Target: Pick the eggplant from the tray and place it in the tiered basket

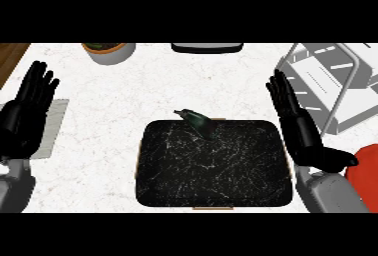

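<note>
A dark eggplant (201, 122) with a green stem lies at the far edge of the black speckled tray (214, 170) in the middle of the counter. The grey wire tiered basket (328, 80) stands at the far right. My right hand (299, 127) is open, fingers straight and pointing away, just right of the tray and beside the basket, a hand's width from the eggplant. My left hand (26, 117) rests open at the left edge, fingers up, holding nothing.
A grey pot with a plant (109, 51) stands at the back left, a grey-topped object (207, 47) at the back middle. A red thing (363, 172) shows at the right edge. A grey mat (53, 125) lies under my left hand.
</note>
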